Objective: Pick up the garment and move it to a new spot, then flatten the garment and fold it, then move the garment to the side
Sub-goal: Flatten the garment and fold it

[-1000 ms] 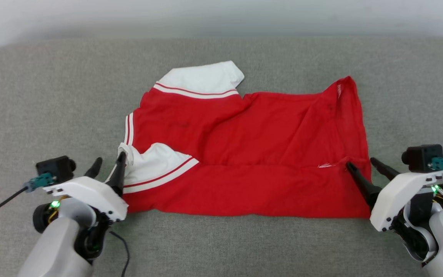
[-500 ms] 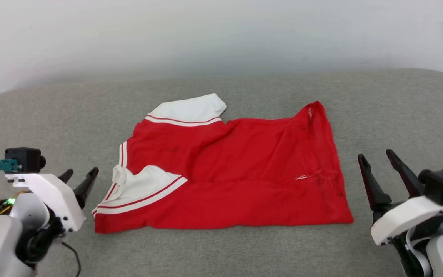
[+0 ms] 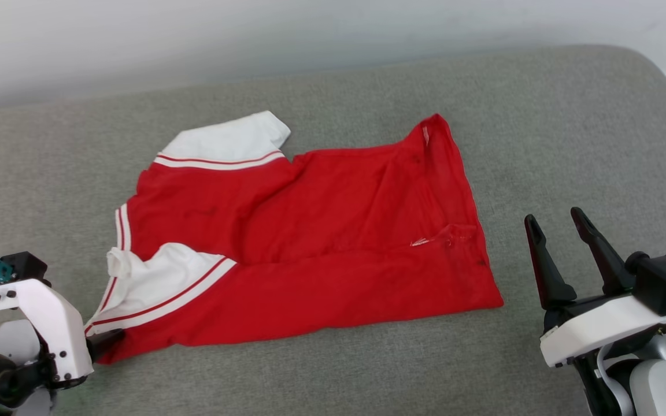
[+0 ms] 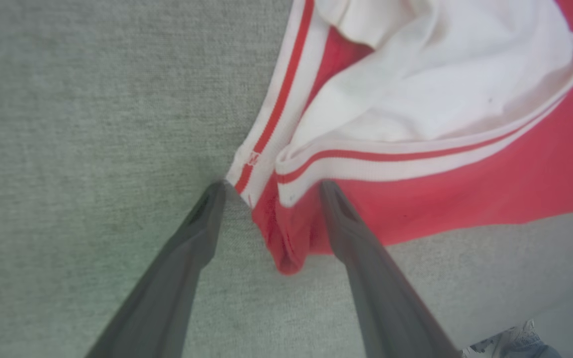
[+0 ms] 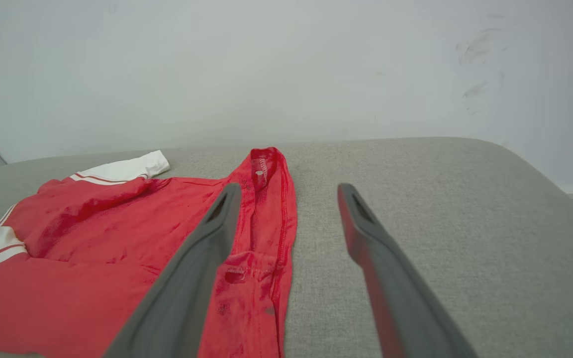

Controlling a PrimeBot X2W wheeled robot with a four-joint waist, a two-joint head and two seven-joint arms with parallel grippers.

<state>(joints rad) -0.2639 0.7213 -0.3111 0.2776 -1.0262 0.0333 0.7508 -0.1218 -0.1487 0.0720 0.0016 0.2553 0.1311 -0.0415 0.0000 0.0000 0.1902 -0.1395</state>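
Note:
The garment [image 3: 321,231] is a red shirt with white sleeves and striped trim, lying partly folded on the grey cushion [image 3: 570,133], its near part doubled over. My left gripper [image 3: 102,342] is low at the shirt's near-left corner. In the left wrist view this gripper [image 4: 272,186] stands open, with the red corner and striped trim of the garment [image 4: 465,199] lying between its fingers. My right gripper [image 3: 554,219] is open, raised to the right of the shirt and apart from it. In the right wrist view, the right gripper [image 5: 289,189] points along the right edge of the garment [image 5: 92,238].
The grey cushion runs back to a pale wall [image 3: 310,29]. Its rounded right end [image 3: 657,75] drops away at the far right. Bare cushion lies in front of the shirt and to its right.
The head camera has shifted, so the whole picture moved. Both grippers drew back from the shirt. The left one has since turned and come to its near-left corner.

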